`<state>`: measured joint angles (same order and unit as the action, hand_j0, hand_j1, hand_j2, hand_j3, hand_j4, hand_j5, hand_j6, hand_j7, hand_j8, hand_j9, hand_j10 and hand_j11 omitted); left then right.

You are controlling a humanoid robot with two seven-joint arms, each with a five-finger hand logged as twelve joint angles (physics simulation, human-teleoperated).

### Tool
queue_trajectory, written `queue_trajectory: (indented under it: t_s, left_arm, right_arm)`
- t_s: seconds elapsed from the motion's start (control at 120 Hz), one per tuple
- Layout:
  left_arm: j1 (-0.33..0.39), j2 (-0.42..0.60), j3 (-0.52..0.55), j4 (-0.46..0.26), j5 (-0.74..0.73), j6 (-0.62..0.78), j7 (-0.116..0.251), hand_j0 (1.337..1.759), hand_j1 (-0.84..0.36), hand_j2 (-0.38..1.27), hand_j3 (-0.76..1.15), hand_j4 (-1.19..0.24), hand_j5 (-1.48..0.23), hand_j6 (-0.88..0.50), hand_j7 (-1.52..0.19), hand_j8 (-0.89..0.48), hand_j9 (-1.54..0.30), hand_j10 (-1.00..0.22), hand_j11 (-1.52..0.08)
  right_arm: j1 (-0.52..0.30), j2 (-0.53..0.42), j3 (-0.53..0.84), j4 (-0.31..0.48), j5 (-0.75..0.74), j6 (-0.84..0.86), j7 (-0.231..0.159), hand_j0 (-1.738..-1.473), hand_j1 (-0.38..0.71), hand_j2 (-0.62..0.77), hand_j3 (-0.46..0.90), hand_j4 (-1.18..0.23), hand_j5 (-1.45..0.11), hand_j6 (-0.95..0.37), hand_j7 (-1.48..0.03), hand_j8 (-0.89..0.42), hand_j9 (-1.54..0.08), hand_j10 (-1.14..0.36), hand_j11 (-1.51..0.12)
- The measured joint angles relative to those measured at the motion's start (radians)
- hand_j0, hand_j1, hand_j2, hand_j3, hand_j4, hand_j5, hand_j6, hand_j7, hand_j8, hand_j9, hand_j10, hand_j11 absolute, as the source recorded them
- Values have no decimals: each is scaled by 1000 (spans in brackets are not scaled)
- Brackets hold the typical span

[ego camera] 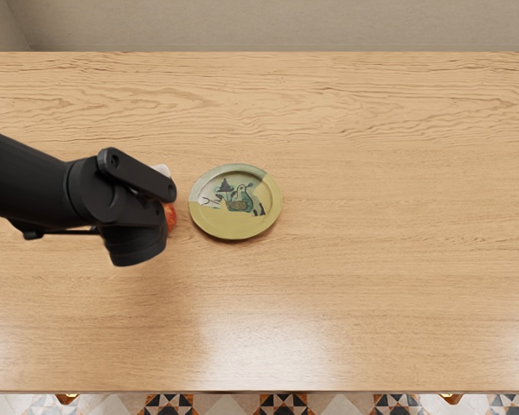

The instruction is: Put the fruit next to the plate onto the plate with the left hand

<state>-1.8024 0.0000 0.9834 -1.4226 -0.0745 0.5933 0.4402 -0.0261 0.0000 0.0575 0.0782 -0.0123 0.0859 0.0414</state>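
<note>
A small yellow-green plate (235,201) with a painted bird picture lies on the wooden table, a little left of centre. Just left of it, a red-orange fruit (170,217) peeks out from under my left hand (147,206). Only a sliver of the fruit shows. My dark left arm comes in from the left edge and the hand sits directly over the fruit, covering most of it. A pale bit of an object (162,169) shows above the hand. Whether the hand grips the fruit is hidden by the wrist.
The wooden table (372,285) stretches wide to the right and toward the front edge. A wall runs along the back. Patterned floor tiles show beneath the front edge.
</note>
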Motion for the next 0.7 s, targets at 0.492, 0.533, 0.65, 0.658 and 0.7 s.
queue_trajectory:
  t_s: [0.492, 0.533, 0.65, 0.658, 0.7]
  left_arm:
    - [27, 0, -35, 44, 1, -61, 0, 1658, -73, 71, 0, -353, -458, -353, -458, -353, -458, -352, -458]
    - [30, 0, -36, 43, 1, -62, 0, 1658, -84, 73, 0, -361, -469, -362, -469, -361, -469, -361, -469]
    - [32, 0, -37, 41, 2, -63, 0, 1658, -105, 76, 0, -381, -491, -343, -470, -379, -492, -379, -492]
    - [32, 0, -37, 40, 2, -63, 0, 1658, -106, 77, 0, -382, -491, -340, -474, -380, -494, -380, -494]
    - [32, 0, -37, 39, 2, -63, -1, 1658, -111, 77, 0, -387, -495, -322, -497, -384, -499, -384, -499]
  right_arm:
    - [0, 0, 0, 0, 0, 0, 0, -1658, -305, -7, 0, -37, -47, -37, -47, -37, -47, -37, -47]
    - [0, 0, 0, 0, 0, 0, 0, -1658, -305, -7, 0, -37, -47, -37, -47, -37, -47, -37, -47]
    - [0, 0, 0, 0, 0, 0, 0, -1658, -305, -7, 0, -37, -47, -37, -47, -37, -47, -37, -47]
    - [0, 0, 0, 0, 0, 0, 0, -1658, -305, -7, 0, -37, -47, -37, -47, -37, -47, -37, -47]
    - [0, 0, 0, 0, 0, 0, 0, -1658, -305, -7, 0, -37, -47, -37, -47, -37, -47, -37, -47]
